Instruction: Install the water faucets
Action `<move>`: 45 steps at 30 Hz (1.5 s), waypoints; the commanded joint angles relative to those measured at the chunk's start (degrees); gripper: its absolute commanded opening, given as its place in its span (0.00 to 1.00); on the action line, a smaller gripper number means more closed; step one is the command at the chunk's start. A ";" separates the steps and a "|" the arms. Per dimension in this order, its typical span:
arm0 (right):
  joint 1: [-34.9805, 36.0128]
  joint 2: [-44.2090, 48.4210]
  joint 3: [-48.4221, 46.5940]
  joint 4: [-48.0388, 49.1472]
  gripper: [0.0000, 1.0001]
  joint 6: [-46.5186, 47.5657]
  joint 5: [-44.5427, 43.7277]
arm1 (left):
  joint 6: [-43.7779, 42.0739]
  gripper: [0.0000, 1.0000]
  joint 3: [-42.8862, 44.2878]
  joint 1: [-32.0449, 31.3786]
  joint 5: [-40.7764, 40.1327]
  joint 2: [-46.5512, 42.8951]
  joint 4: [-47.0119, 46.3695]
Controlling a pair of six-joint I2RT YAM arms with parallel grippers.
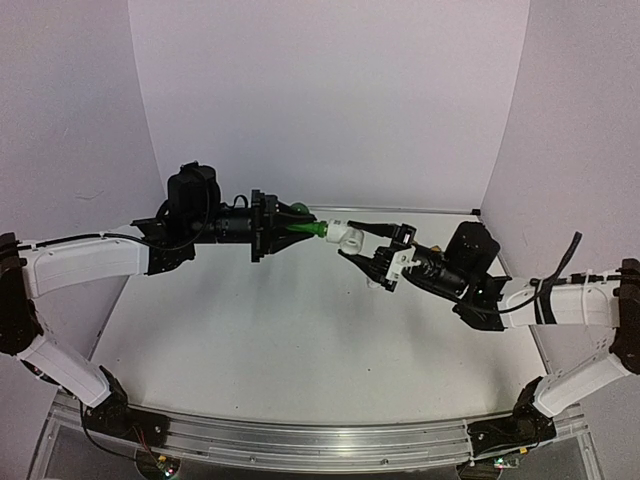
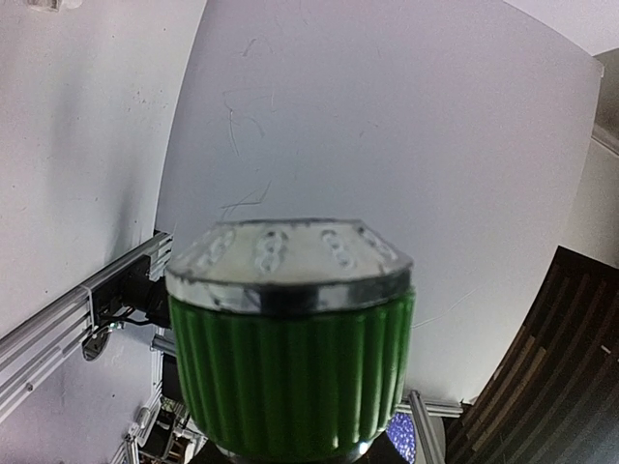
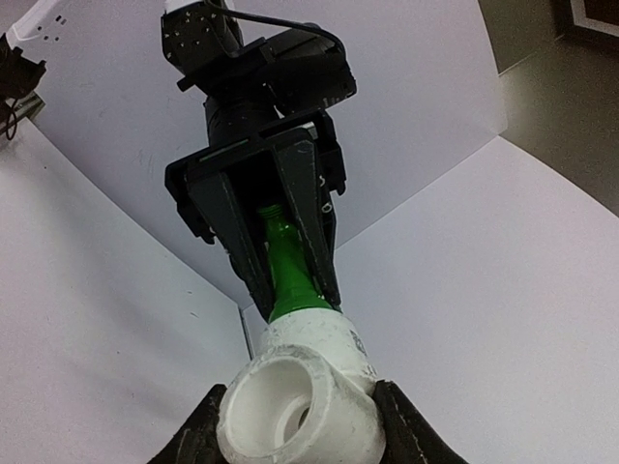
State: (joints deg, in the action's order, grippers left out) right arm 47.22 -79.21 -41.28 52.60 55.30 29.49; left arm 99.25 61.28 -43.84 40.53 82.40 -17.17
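Note:
The green faucet (image 1: 300, 232) is held level above the table, its round knob (image 1: 298, 209) pointing to the back. My left gripper (image 1: 312, 231) is shut on its body. The faucet's threaded end sits in a white pipe fitting (image 1: 352, 236), which my right gripper (image 1: 345, 240) is shut on. In the right wrist view the fitting (image 3: 309, 387) lies between my fingers (image 3: 198, 435), with the green faucet (image 3: 287, 275) rising from it into the left gripper (image 3: 295, 290). The left wrist view is filled by the green ribbed knob (image 2: 290, 367). The yellow-gold faucet is mostly hidden behind my right gripper.
A small white piece (image 1: 375, 283) lies on the white table (image 1: 250, 340) below my right gripper. White backdrop walls (image 1: 330, 100) close the back and sides. An aluminium rail (image 1: 300, 440) runs along the near edge.

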 commanded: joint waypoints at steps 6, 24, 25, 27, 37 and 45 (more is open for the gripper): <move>1.22 -1.83 -3.22 1.14 0.23 -0.97 0.54 | 0.34 0.00 -0.21 -0.55 2.97 0.22 -6.97; 2.40 0.47 -5.01 -0.20 0.00 -37.00 -4.09 | -16.98 0.00 -0.28 -0.57 -4.02 -2.34 -7.16; 2.43 0.61 -5.14 -0.22 0.00 -39.73 -4.47 | -19.46 0.00 -0.26 -0.55 -5.18 -2.69 -7.14; 2.47 0.99 -5.44 -0.73 0.00 -44.85 -4.85 | -26.10 0.00 0.01 -0.56 -6.92 -3.44 -7.18; 2.44 1.35 -8.54 -2.22 0.00 -65.80 -3.55 | -69.37 0.00 3.20 -0.80 -1.93 -5.67 -7.48; 2.38 -0.25 -16.84 -6.32 0.00 -86.54 -0.17 | -109.77 0.00 1.96 -0.74 15.41 -5.66 -7.28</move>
State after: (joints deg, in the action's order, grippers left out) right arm 48.86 -79.02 -50.51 46.89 -14.44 31.39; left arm 21.66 62.28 -42.88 45.61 77.23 -22.77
